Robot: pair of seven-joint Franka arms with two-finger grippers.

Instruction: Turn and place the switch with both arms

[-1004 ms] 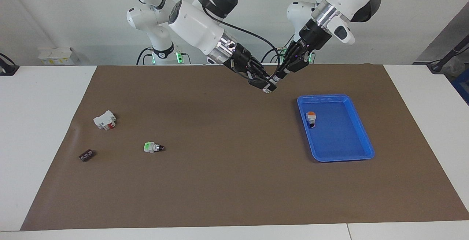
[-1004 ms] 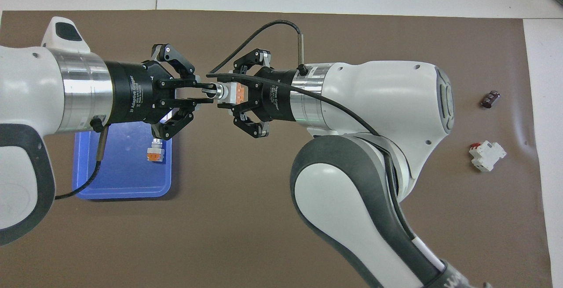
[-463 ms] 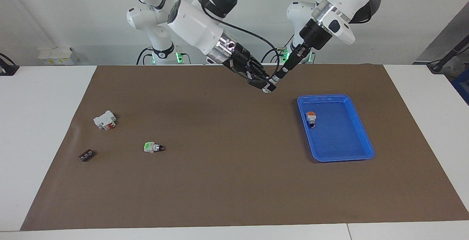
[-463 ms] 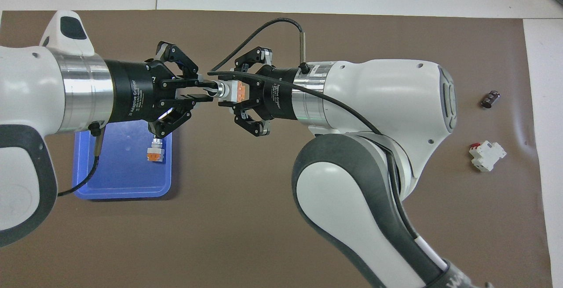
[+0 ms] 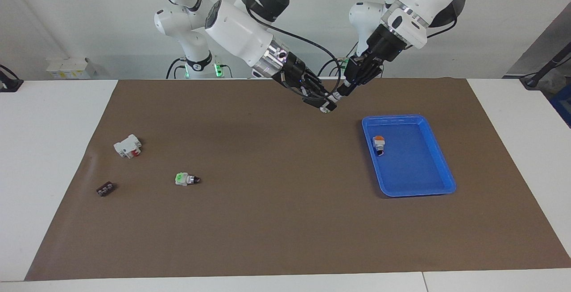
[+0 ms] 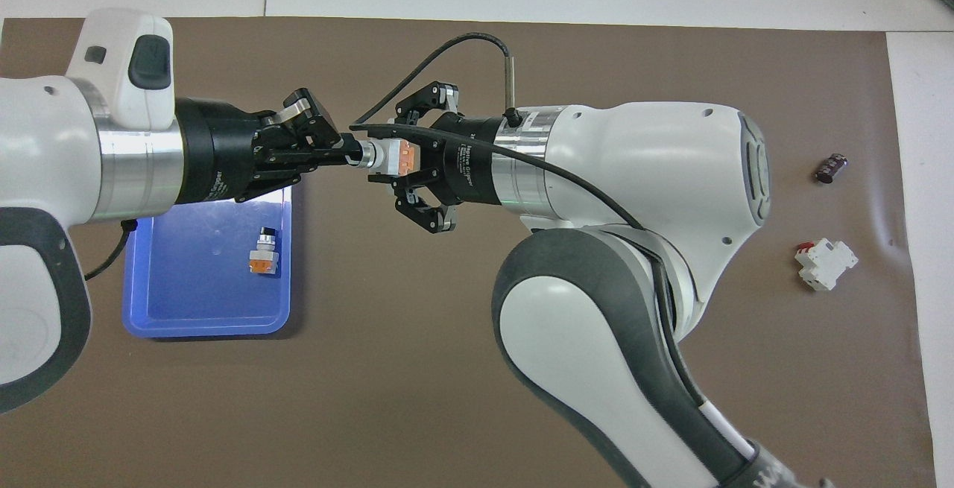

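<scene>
Both arms met in the air over the brown mat (image 5: 276, 203), near the middle of the table (image 5: 53, 158) and just beside the blue tray (image 5: 439, 167), toward the right arm's end from it. The right gripper (image 6: 391, 162) was clamped on the white body of the switch (image 6: 386, 157), whose orange end lay between its fingers (image 6: 426, 97). The left gripper (image 6: 344, 154) had its fingers closed together on the black knob at the switch's other end, so the switch was held at a slant between the two. A second orange-ended switch (image 6: 264, 252) lay inside the tray. Toward the right arm's end of the mat lay a green-ended switch (image 5: 186, 179), a white block with a red part (image 5: 127, 146) and a small dark part (image 5: 105, 189), well apart from one another.
</scene>
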